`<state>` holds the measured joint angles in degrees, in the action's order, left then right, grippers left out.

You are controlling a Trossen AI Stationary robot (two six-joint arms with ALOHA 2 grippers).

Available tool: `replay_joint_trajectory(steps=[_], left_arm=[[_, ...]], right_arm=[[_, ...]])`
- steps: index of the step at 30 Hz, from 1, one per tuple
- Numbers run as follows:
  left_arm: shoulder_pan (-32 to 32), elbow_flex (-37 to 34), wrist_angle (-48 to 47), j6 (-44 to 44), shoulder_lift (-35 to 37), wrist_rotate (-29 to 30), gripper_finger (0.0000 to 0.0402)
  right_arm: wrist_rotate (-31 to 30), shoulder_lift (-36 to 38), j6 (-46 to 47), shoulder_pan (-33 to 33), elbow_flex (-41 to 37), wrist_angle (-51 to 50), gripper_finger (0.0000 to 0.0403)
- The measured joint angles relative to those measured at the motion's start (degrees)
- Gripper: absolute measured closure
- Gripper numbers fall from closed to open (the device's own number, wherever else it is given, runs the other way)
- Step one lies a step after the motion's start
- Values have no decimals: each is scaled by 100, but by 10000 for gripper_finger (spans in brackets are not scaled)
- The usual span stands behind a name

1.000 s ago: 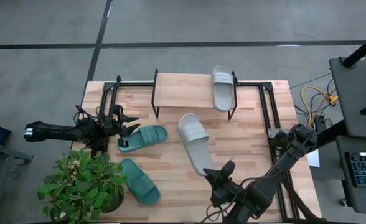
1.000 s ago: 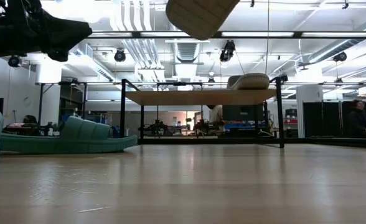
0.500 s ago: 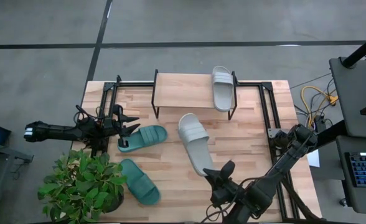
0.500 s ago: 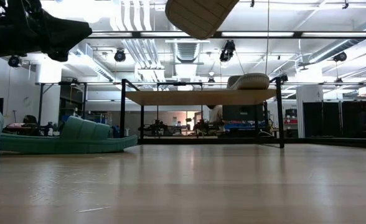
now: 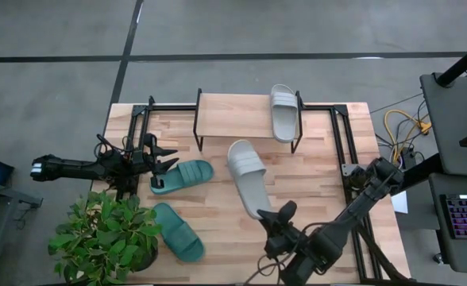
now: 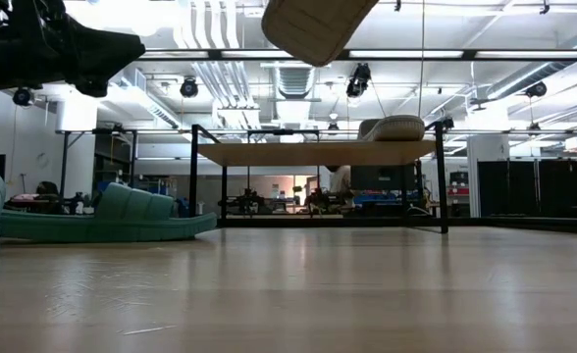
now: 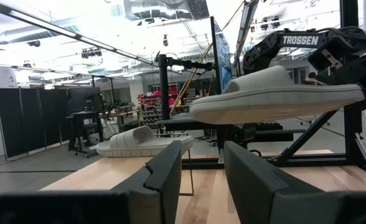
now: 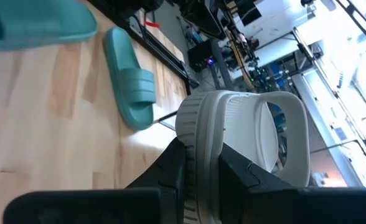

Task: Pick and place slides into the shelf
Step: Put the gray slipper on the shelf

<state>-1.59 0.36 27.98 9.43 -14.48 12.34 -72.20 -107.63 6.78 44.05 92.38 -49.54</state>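
Here we see the right gripper (image 5: pixel 267 216) pinching the heel of a light grey slide (image 5: pixel 247 176), a smooth rubber sandal held off the table, its long axis running away from the fingers toward the shelf (image 5: pixel 235 113). The left gripper (image 5: pixel 164 160), fingers spread, hovers beside a teal slide (image 5: pixel 185 174).

Bright, even overhead light; ceiling lamps (image 6: pixel 210 25) glare white in the low view, tabletop (image 6: pixel 298 284) sheen, near wrist-view fingers (image 7: pixel 164 180) soft, shadows faint
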Motion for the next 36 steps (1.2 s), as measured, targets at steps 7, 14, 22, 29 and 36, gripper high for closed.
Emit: replay_joint_trajectory(steps=[7, 14, 22, 29, 36], left_arm=[[0, 0, 0, 1, 0, 0, 294], [0, 0, -2, 0, 0, 0, 294], [-2, 0, -2, 0, -2, 0, 294], [0, 0, -2, 0, -2, 0, 294], [0, 0, -1, 1, -2, 0, 294]], right_arm=[[-2, 0, -174, -327, 0, -45, 354], [7, 0, -98, -673, 0, -355, 354], [11, 0, -117, -1027, 0, -439, 354], [18, 0, -131, -1271, 0, -535, 354], [47, 0, -129, -1448, 0, -752, 354]])
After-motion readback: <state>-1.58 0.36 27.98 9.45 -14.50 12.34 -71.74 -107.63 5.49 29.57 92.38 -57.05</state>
